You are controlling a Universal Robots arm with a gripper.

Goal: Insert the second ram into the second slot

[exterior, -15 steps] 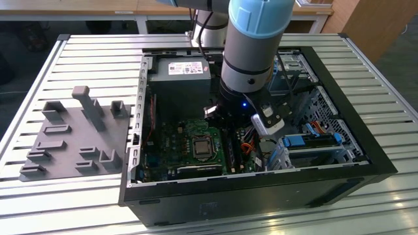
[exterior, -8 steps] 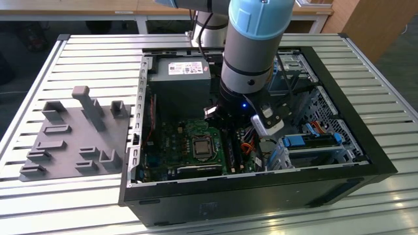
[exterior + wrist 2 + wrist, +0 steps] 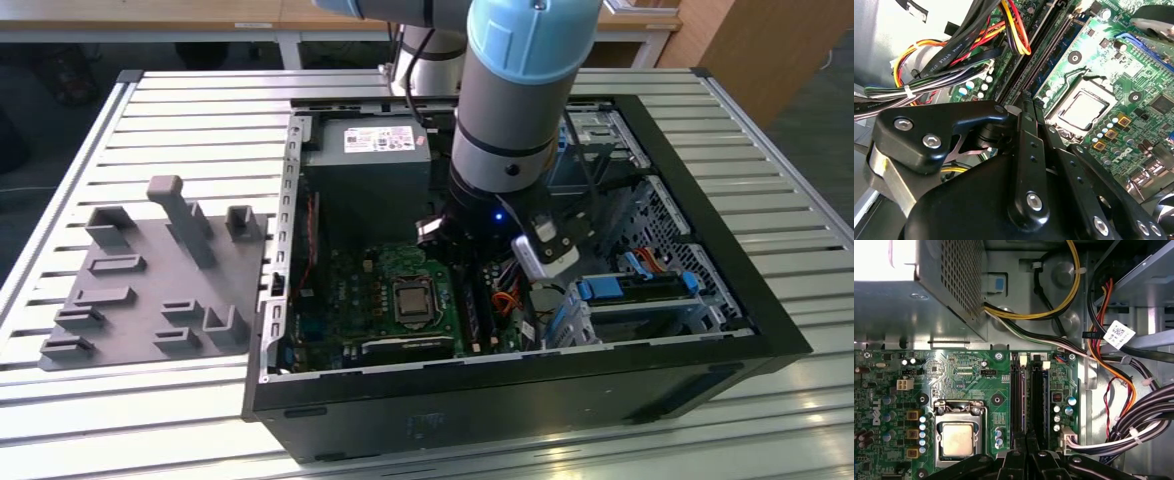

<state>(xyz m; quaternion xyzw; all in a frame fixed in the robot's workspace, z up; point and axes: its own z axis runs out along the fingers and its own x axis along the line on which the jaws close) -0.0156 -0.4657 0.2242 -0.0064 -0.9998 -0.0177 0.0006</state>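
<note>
Black metal gripper (image 3: 1026, 452) pinched narrow, right above the green motherboard's (image 3: 969, 385) black RAM slots (image 3: 1038, 400) | thin dark-blue RAM stick (image 3: 1024, 400) sits in the slot beside the silver CPU socket (image 3: 958, 437), under the fingertips (image 3: 1026, 107)

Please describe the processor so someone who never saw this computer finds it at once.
Look inside the black case at the green motherboard. The processor is the square silver plate in a metal frame beside the long dark memory slots; nothing else there is square and shiny.
</note>
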